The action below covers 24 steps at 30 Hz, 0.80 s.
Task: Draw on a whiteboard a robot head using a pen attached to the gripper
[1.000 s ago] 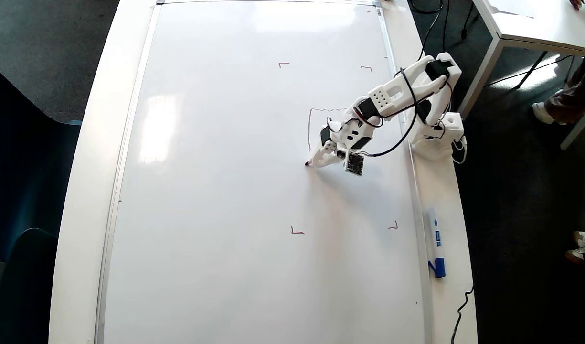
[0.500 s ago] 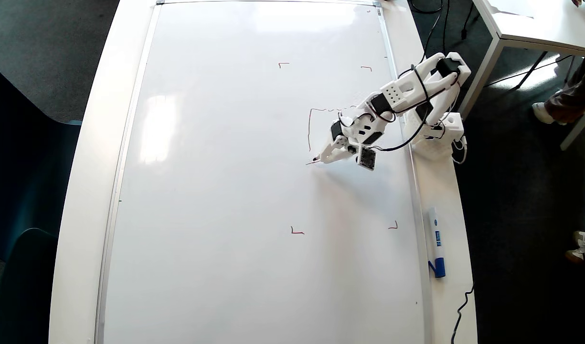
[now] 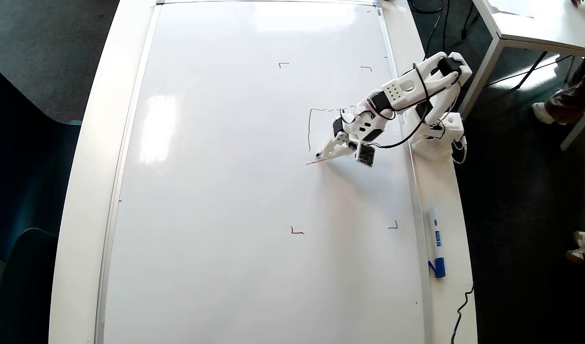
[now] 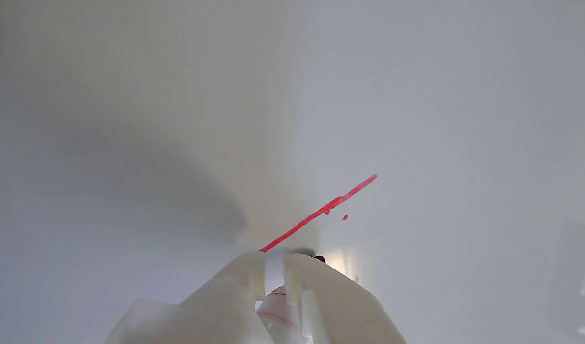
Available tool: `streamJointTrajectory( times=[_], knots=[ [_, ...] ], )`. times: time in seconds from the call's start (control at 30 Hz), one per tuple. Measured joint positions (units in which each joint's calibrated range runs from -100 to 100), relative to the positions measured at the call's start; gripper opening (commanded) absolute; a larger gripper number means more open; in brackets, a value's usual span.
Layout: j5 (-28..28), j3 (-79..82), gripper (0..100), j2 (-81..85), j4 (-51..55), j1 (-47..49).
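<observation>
Gripper (image 3: 326, 152) pinches pen (image 4: 276, 306) between both jaws, tip just above whiteboard (image 3: 225, 191). Robot head (image 3: 310, 129) partial: top edge, left side, short lower stroke by tip. Blue-capped marker (image 3: 435, 241) on surface (image 3: 447, 200) beside board.

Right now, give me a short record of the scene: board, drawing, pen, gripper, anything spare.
board: whiteboard flat on the table, red corner marks
drawing: robot head unfinished; top edge, left side and a short slanted bottom stroke
pen: pen between the jaws, tip by the stroke's end
gripper: gripper shut on the pen
spare: blue-capped marker right of the board in the overhead view
</observation>
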<state>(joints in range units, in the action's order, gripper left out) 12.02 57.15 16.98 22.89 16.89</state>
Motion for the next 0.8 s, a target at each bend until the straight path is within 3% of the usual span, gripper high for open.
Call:
streamJointTrajectory(
  times=[0.8],
  knots=[
    [0.00, -4.66, 1, -4.15, 2.36, -1.28]
  ],
)
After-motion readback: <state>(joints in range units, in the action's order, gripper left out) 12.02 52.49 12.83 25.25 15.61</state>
